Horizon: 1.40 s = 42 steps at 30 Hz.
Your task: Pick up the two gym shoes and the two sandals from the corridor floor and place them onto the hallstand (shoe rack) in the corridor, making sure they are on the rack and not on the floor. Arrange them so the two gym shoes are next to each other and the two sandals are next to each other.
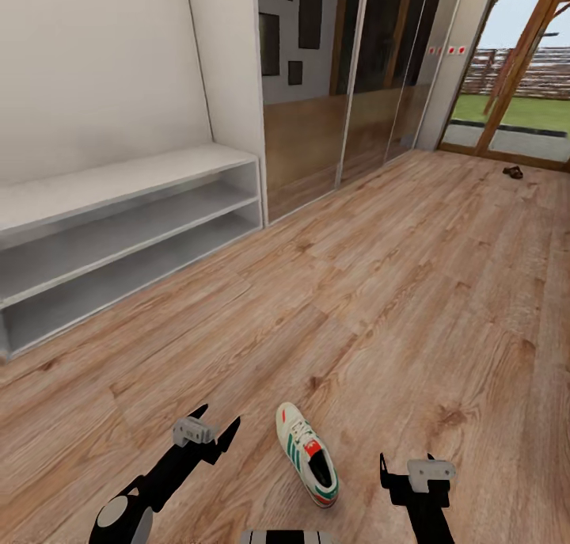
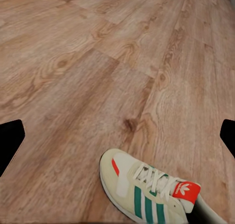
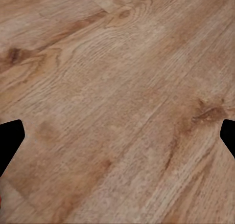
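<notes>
One gym shoe point(image 1: 307, 454) on floor point(image 1: 396, 291), possibly one distant sandal point(image 1: 513, 172), both pincers spread, empty

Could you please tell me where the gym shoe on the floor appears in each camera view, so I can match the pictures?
Head view: gym shoe low in the picture, between the left gripper and right gripper.
Left wrist view: same shoe at the lower edge, toe toward the picture's centre.
Right wrist view: no shoe identifiable.
Shared landmark: the wood-grain floor.

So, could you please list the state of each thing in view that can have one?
gym shoe: upright on the floor, laced, not held
hallstand: top and both shelves bare
left gripper: open, holding nothing
right gripper: open, holding nothing
distant dark object: on the floor, too small to identify
</notes>
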Tool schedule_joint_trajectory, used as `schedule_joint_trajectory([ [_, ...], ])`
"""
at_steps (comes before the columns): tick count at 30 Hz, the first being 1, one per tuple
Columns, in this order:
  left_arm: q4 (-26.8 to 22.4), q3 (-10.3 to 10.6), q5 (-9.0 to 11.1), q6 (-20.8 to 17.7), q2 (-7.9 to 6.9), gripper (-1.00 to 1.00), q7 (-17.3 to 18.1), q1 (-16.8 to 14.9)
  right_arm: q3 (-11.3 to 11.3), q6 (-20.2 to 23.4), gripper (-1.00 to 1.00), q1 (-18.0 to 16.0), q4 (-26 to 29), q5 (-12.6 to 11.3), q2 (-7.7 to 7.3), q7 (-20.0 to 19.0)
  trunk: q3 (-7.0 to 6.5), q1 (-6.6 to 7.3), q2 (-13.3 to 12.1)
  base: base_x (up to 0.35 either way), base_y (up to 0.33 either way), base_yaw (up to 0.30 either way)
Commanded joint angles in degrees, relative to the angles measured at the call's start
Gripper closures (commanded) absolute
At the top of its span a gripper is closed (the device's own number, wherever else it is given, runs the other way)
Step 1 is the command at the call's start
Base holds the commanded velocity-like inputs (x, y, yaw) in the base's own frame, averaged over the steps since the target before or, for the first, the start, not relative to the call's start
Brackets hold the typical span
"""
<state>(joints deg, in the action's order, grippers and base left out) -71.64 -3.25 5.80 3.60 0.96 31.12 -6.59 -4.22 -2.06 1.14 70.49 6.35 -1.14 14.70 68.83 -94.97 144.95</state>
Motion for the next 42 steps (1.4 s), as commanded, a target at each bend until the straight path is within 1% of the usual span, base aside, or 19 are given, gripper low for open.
schedule_joint_trajectory([
  [1,0.0,0.0,0.0,0.0,0.0,-1.0,0.0,0.0,0.0,0.0,-1.0,0.0,0.0,0.0,0.0,0.0,0.0,0.0,0.0,0.001,-0.002,0.233],
  [37,0.0,0.0,0.0,0.0,0.0,-1.0,0.0,0.0,0.0,0.0,-1.0,0.0,0.0,0.1,0.07,0.1,0.0,0.0,0.0,0.0,0.0,0.28],
  [42,0.0,0.0,0.0,0.0,0.0,-1.0,0.0,0.0,0.0,0.0,-1.0,0.0,0.0,0.1,0.08,0.2,0.0,0.0,0.0,0.0,0.0,0.222],
])
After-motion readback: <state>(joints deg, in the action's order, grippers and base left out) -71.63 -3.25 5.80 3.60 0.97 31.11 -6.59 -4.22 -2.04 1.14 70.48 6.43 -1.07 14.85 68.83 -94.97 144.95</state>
